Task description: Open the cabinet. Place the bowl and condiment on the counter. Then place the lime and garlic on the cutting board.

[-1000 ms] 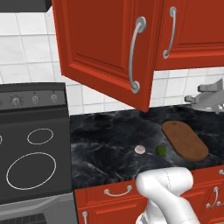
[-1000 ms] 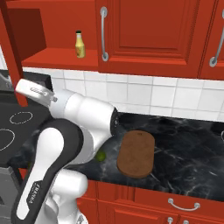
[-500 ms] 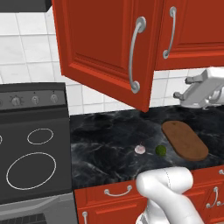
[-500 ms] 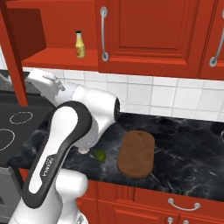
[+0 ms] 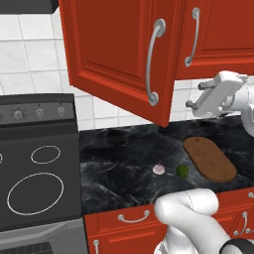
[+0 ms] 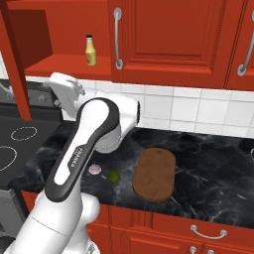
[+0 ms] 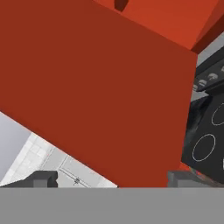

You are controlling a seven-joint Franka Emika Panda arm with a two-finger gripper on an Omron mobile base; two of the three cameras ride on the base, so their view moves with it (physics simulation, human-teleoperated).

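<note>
The red cabinet has its left door (image 5: pixel 119 54) swung wide open, and the red inner face of that door (image 7: pixel 100 87) is close in front of the hand camera. My gripper (image 5: pixel 196 95) hangs open and empty just right of the door's free edge, well above the counter (image 5: pixel 124 154); its fingertips (image 7: pixel 41 178) stand far apart. The yellow condiment (image 6: pixel 90 50) stands on the red inner shelf (image 6: pixel 59 67). The garlic (image 5: pixel 158 169) and the lime (image 5: pixel 182 170) lie side by side on the counter, left of the cutting board (image 5: pixel 209 158). The bowl is hidden.
A dark stovetop (image 5: pixel 34 183) with white rings sits left of the counter. The closed cabinet doors (image 6: pixel 168 34) carry long silver handles. Red drawers (image 6: pixel 198 228) run below the counter. My white arm (image 6: pixel 94 134) rises over the counter's left part.
The hand has moved up and closer to the open door's edge. Its jaws have stayed wide open. The door, bottle, garlic and lime have not moved.
</note>
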